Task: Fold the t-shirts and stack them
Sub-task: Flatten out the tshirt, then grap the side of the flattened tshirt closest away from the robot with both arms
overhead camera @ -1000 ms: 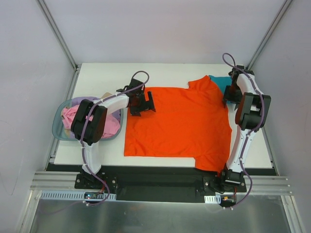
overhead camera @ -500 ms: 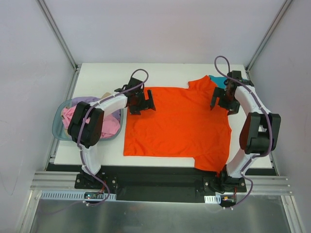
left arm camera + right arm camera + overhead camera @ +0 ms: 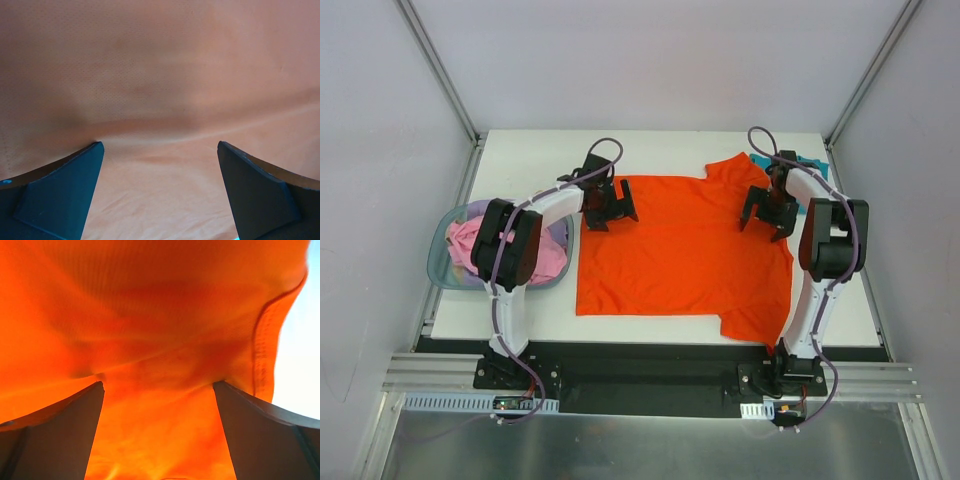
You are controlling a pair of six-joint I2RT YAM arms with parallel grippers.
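Observation:
A large orange-red t-shirt (image 3: 685, 250) lies spread flat on the white table. My left gripper (image 3: 617, 203) is at its far left corner, jaws wide apart and low over the cloth; the left wrist view shows only orange cloth (image 3: 160, 90) between the open fingers (image 3: 65, 190). My right gripper (image 3: 764, 211) is over the shirt's far right part near the sleeve, also open; the right wrist view shows orange cloth (image 3: 150, 330) and a hem. A teal t-shirt (image 3: 808, 163) peeks out behind the right arm at the far right. Neither gripper holds anything.
A translucent blue basket (image 3: 440, 272) stands at the table's left edge, holding a pink shirt (image 3: 470, 240) and a lavender one (image 3: 485, 208). Bare white table (image 3: 540, 160) shows along the far side. A sliver of it (image 3: 305, 365) shows in the right wrist view.
My right arm has moved a little left over the shirt's far right part. My left gripper has shifted slightly along the shirt's far left corner.

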